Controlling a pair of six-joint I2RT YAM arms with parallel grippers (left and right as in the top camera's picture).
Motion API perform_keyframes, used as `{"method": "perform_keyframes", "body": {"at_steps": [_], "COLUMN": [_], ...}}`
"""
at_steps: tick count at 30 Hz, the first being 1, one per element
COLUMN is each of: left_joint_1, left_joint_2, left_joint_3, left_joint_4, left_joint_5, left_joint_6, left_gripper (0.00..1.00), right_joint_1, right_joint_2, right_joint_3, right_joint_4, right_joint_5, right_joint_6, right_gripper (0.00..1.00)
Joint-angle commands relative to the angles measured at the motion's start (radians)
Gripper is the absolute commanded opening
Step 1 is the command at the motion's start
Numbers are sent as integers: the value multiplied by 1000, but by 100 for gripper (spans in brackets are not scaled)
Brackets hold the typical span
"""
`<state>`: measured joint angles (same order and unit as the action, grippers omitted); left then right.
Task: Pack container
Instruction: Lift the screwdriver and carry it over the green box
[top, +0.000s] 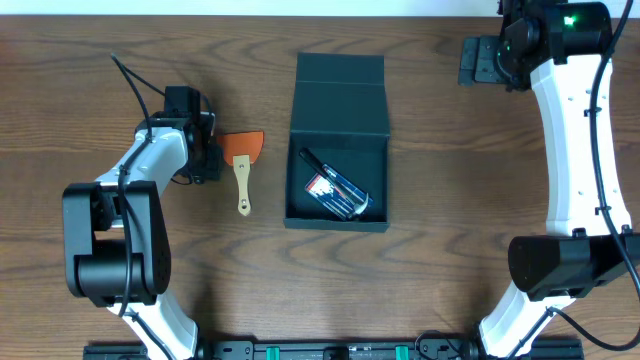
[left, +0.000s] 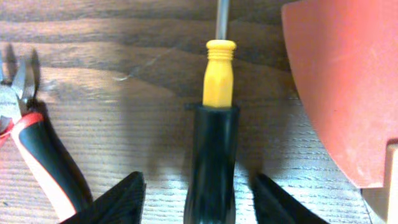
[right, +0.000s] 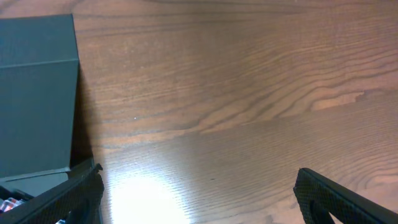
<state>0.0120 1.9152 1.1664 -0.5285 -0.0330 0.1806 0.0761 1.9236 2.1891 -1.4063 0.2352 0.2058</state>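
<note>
Far left of the container (top: 338, 110), well apart from it, lie red-and-black pliers (left: 37, 149), just beside the left gripper (left: 198, 182). That gripper sits low over a screwdriver (left: 219, 68) w/ a yellow-and-black handle. The jaws are about half-wide, one finger on each side of the black part. A slim gap shows on both sides, so they straddle it w/o touching, as far as the wrist view tells. Nothing is held yet.

The screwdriver's long axis runs straight away from the wrist, shaft pointing forward, so the fingers cross it squarely (a good line-up for a pinch, I judge).

Next toward the container is an orange scraper (top: 243, 150) w/ a wooden handle, lying betw. the left gripper and the box.

The container stands mid-table (right: 249, 93), lid flipped back, w/ a packaged item (top: 337, 192) already inside. It lies to the right of the left gripper, past the scraper. The left arm is the nearer one to the loose tools.

On the container's far side, near its lid corner, the right gripper (right: 198, 175) hangs w/ jaws spread wide, holding and touching nothing.
</note>
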Motion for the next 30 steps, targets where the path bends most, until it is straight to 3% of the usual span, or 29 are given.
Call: {"method": "perform_keyframes", "body": {"at_steps": [1,6,11,14,18,30], "left_joint_1": [5,5,5,5,5,0], "left_joint_2": [41,41,29,-3,-65,-306], "left_joint_3": [-10,-10,-9,-8,2,110], "left_joint_4": [-13,-12,-12,-8,11,-46], "left_joint_5": [-23,-23,-23,-24,-24,27], "left_joint_6": [5,5,-3,-3,-2,-2], "left_gripper": [49,31,30,23,6,6], "right_joint_1": [-3,-3,-3,-3,-3,-3], "right_joint_2": [-6,-6,-6,-6,-6,-6], "right_joint_3": [14,14,14,14,14,14], "right_joint_4": [0,0,0,0,0,0], "right_joint_5": [0,0,0,0,0,0], "right_joint_6": [18,18,18,18,18,18], "right_gripper": [99,99,99,99,99,99]}}
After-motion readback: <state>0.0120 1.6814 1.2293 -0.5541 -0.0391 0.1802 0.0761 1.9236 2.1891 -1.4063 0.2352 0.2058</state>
